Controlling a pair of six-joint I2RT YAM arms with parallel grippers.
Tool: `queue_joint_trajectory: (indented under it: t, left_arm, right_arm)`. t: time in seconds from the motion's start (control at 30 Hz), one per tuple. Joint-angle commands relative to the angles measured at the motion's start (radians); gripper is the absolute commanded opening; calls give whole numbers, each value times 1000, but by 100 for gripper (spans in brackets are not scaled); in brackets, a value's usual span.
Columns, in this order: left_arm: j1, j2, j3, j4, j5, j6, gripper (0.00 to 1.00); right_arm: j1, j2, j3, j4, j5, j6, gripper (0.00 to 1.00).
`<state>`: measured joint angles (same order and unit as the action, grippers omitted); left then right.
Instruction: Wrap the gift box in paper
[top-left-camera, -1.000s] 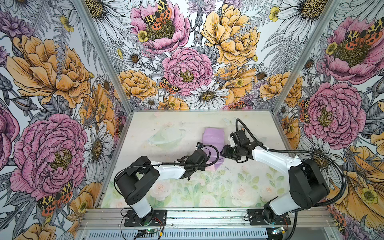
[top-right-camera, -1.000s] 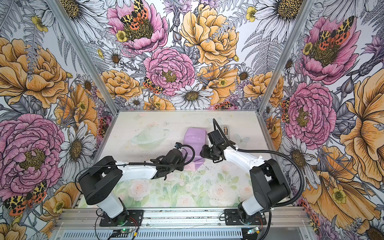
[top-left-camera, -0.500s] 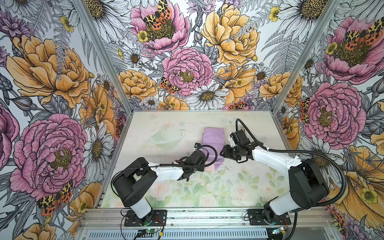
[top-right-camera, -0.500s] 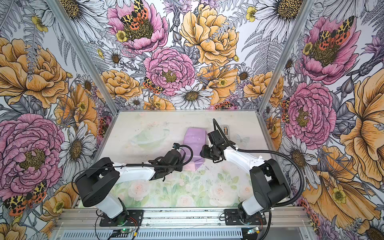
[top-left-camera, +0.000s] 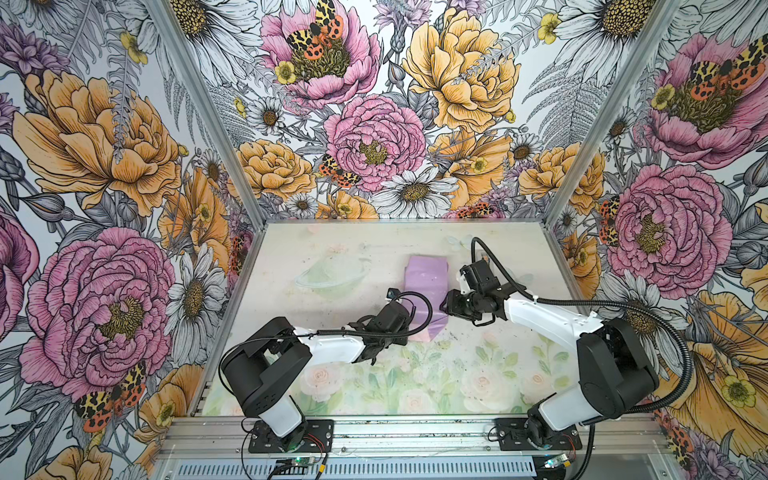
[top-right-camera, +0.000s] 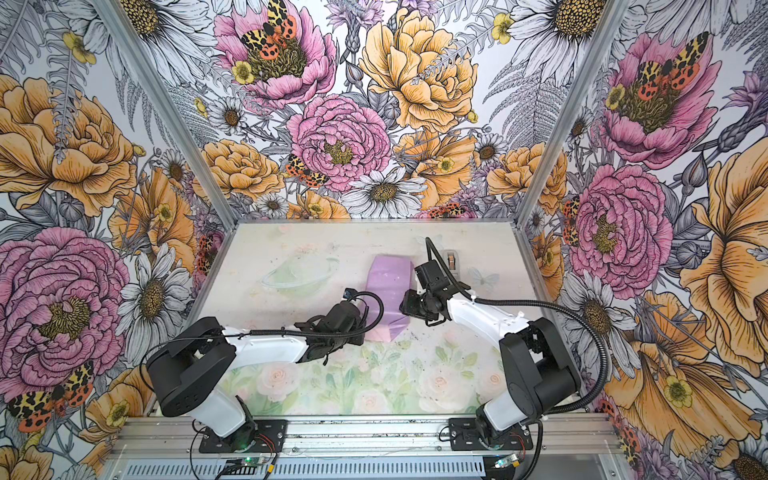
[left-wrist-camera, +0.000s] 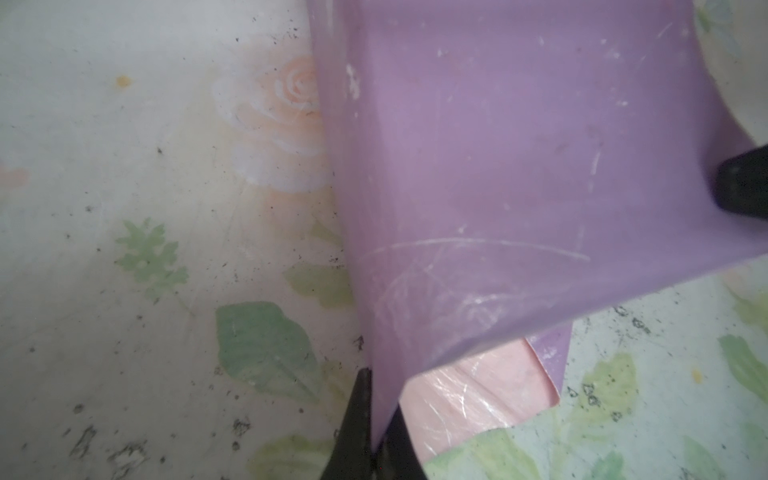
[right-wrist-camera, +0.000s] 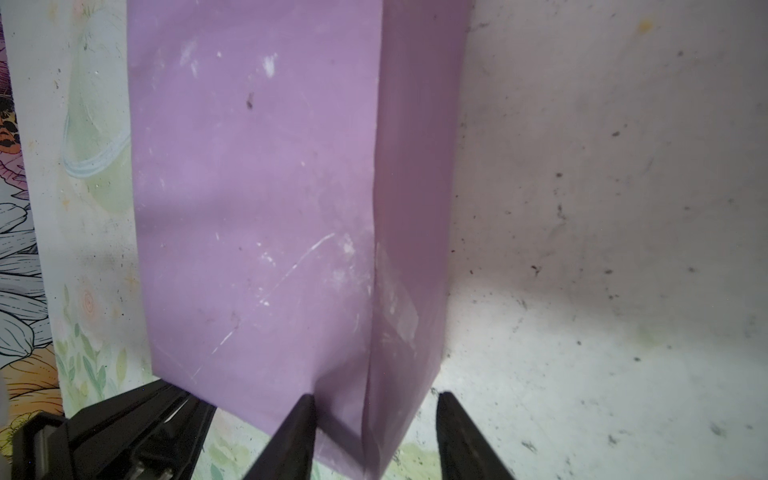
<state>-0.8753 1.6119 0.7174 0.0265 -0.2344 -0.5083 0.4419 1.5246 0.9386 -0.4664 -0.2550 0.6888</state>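
Watching, I see the paper (top-left-camera: 424, 286) wrapped over the hidden box, near end unfolded; the left claw (left-wrist-camera: 380, 399) pinches its corner, the right claw (right-wrist-camera: 374, 397) gapes half-open astride it.

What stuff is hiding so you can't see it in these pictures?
- the gift box: every view, the paper covers it completely.
- tape dispenser: top views, tiny, partly behind the right arm's cable.
- left pincer: top views, its wrist hides it; left wrist view, picture edge cuts its fingers.
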Motion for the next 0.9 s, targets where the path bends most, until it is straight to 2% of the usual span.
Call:
queue_joint_trajectory:
  t: [0.0, 0.07, 0.23, 0.37, 0.53, 0.7, 0.87]
  left_arm:
    - [-4, -44, -17, 5, 13, -6, 25]
    - [-4, -98, -37, -2, -6, -20, 32]
    - [8, -254, -98, -42, -64, -61, 39]
    - [60, -311, -141, -60, -37, -79, 36]
    - [104, -260, -148, -48, 18, -59, 29]
    - [102, -159, -137, 32, 113, -43, 25]
    - [79, -84, -107, 89, 163, -30, 23]
  right_arm:
    - [6, -8, -8, 12, 14, 4, 49]
    - [7, -10, -10, 12, 14, 4, 49]
    - [8, -6, -7, 12, 10, 4, 48]
    - [9, -7, -9, 10, 10, 3, 48]
    - [9, -10, -6, 12, 13, 3, 48]
    - [12, -7, -6, 12, 11, -1, 48]
    - [12, -5, -9, 12, 10, -1, 48]
